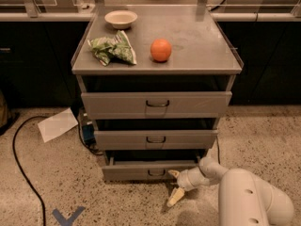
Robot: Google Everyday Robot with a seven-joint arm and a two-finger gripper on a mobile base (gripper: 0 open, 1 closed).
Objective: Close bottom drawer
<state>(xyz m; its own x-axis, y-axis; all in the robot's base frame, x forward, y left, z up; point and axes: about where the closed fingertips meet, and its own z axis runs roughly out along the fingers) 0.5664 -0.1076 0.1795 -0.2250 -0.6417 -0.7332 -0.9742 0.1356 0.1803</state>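
The bottom drawer (141, 170) is the lowest of three grey drawers in a metal cabinet. It stands pulled out only a little, with a narrow dark gap above its front panel and a small dark loop handle (155, 173). My gripper (175, 186) is at the drawer front's right end, just right of the handle. Its two cream fingers are spread apart, one (173, 174) touching the panel and one (175, 197) pointing down to the floor. It holds nothing. My white arm (244, 197) reaches in from the lower right.
The middle drawer (156, 139) and top drawer (156, 104) also stand slightly out. On the cabinet top lie a white bowl (121, 18), a green bag (113, 49) and an orange (161, 50). A paper sheet (57, 124) and a black cable (23, 173) lie on the floor left.
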